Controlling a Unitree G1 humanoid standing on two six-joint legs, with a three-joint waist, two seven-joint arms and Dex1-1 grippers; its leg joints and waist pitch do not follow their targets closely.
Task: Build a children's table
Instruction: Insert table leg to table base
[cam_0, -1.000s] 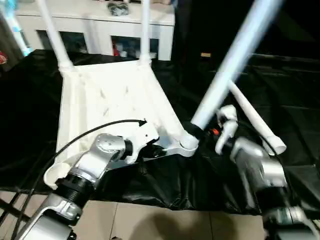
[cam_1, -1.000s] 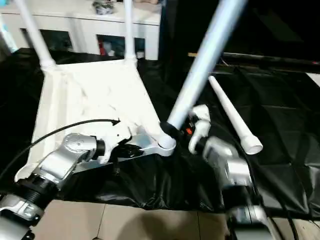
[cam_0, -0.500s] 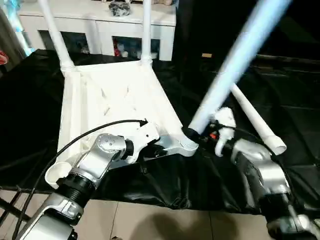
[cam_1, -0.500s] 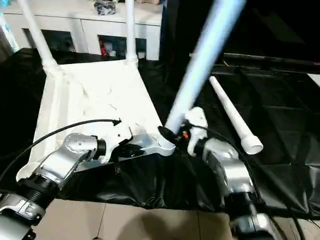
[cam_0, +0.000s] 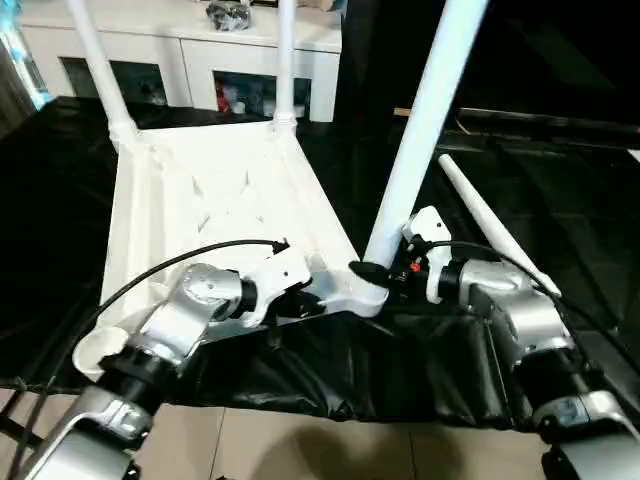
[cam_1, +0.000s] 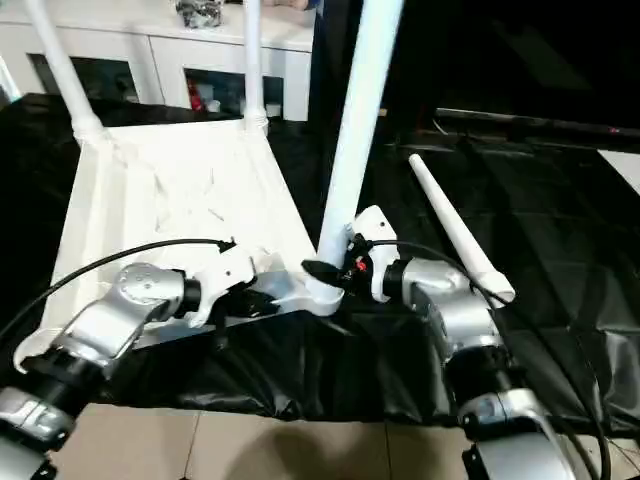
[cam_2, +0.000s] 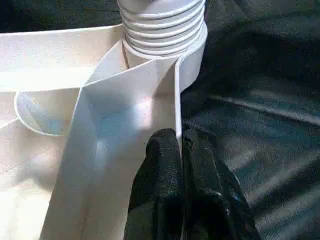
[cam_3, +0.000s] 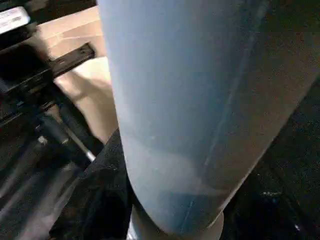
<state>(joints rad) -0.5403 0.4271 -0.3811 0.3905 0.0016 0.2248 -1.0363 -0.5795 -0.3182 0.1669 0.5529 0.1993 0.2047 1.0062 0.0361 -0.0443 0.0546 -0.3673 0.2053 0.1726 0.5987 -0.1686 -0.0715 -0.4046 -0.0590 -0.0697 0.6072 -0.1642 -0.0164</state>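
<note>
The white tabletop (cam_0: 200, 200) lies upside down on a black cloth, its ribbed underside up. Two white legs (cam_0: 95, 60) (cam_0: 285, 60) stand in its far corner sockets. A third leg (cam_0: 425, 120) stands nearly upright in the near right socket (cam_0: 368, 298). My right gripper (cam_0: 385, 270) is shut around that leg's base, and a black finger (cam_3: 95, 200) shows beside the tube. My left gripper (cam_2: 180, 150) is shut on the tabletop's thin edge wall just beside that socket. A fourth leg (cam_0: 490, 225) lies loose on the cloth to the right. The near left socket (cam_0: 95, 350) is empty.
A white cabinet with glass doors (cam_0: 200, 50) stands behind the tabletop. The black cloth (cam_0: 560, 180) spreads out to the right and hangs over the near edge above a tiled floor (cam_0: 300, 450). A black cable (cam_0: 170, 265) arcs over my left forearm.
The leg in my right gripper has swung from a lean to the right to nearly upright in the near right socket. My left gripper has kept its hold on the tabletop's edge.
</note>
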